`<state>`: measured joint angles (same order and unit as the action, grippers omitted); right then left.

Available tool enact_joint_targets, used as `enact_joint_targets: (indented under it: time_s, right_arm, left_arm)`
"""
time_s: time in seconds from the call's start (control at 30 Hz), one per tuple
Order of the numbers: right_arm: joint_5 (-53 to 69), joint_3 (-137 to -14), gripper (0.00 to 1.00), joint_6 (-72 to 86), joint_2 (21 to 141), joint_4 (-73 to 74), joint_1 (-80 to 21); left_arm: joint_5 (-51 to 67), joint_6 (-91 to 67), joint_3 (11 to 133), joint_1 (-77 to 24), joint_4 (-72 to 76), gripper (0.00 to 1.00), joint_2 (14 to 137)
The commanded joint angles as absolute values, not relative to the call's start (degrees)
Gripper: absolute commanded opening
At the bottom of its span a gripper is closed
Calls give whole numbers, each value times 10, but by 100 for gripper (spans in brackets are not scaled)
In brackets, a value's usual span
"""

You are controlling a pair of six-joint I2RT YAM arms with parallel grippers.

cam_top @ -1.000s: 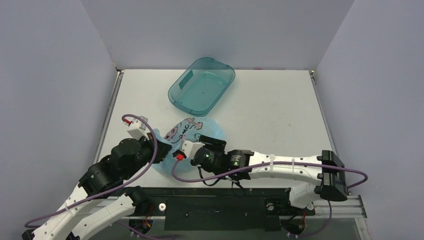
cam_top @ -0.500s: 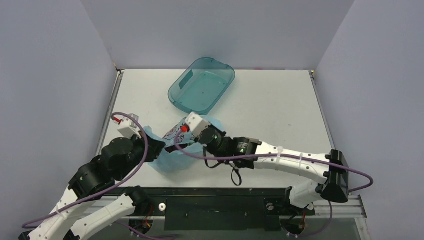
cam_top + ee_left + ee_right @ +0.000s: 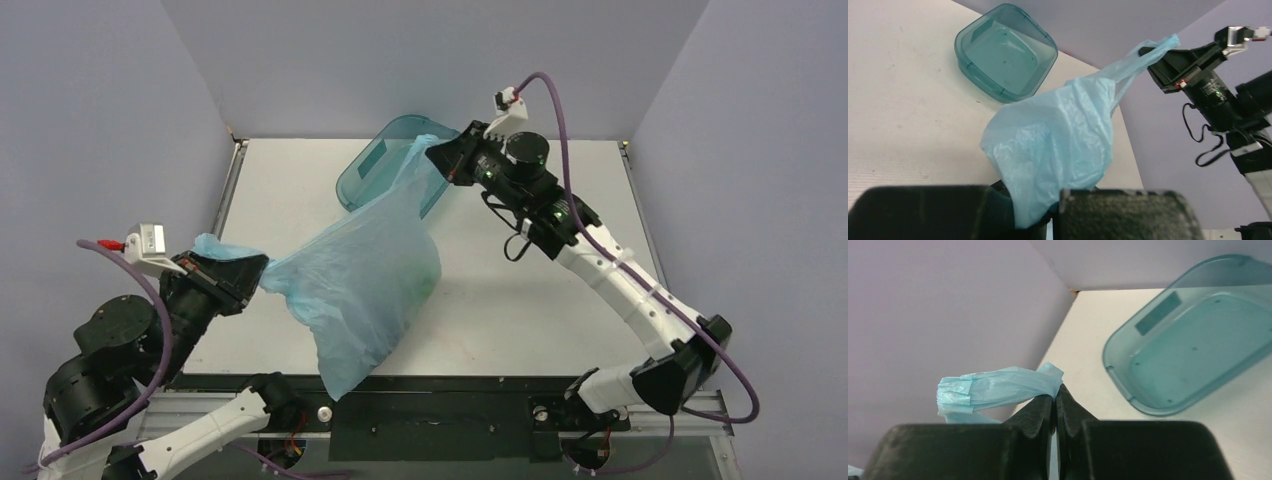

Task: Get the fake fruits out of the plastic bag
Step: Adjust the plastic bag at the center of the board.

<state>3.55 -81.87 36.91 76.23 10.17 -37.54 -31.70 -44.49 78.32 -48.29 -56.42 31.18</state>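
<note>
The light blue plastic bag [image 3: 360, 280] hangs stretched in the air between my two grippers. My left gripper [image 3: 255, 272] is shut on one end of it at the left. In the left wrist view the plastic runs down between the two pads of the left gripper [image 3: 1054, 210]. My right gripper [image 3: 440, 152] is shut on a twisted handle at the back, high over the tub. The right wrist view shows the plastic bag [image 3: 993, 387] pinched at the tips of the right gripper [image 3: 1055, 396]. The fake fruits are hidden inside; only a faint green tint shows through the plastic.
A rigid teal tub [image 3: 365, 175] stands at the back of the table, partly behind the raised bag, and nothing shows inside the tub [image 3: 1003, 55]. Grey walls close in the left, back and right sides.
The right gripper has shut on the bag and risen to the back right. The left gripper has pulled back to the left. The bag has come up off the table and stretched out.
</note>
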Motion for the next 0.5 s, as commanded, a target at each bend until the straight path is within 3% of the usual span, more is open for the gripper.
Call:
enact_joint_targets:
  time_s: [0.0, 0.33, 0.47]
  right_arm:
    - [126, -885, 0, 488, 871, 10, -362]
    - [93, -1235, 0, 529, 1121, 65, -441]
    - [72, -1224, 0, 533, 1131, 72, -444]
  left_arm:
    - [-380, -435, 819, -514, -575, 0, 289]
    - [-424, -476, 775, -590, -558, 0, 306]
    - [-406, -482, 767, -592, -559, 0, 310]
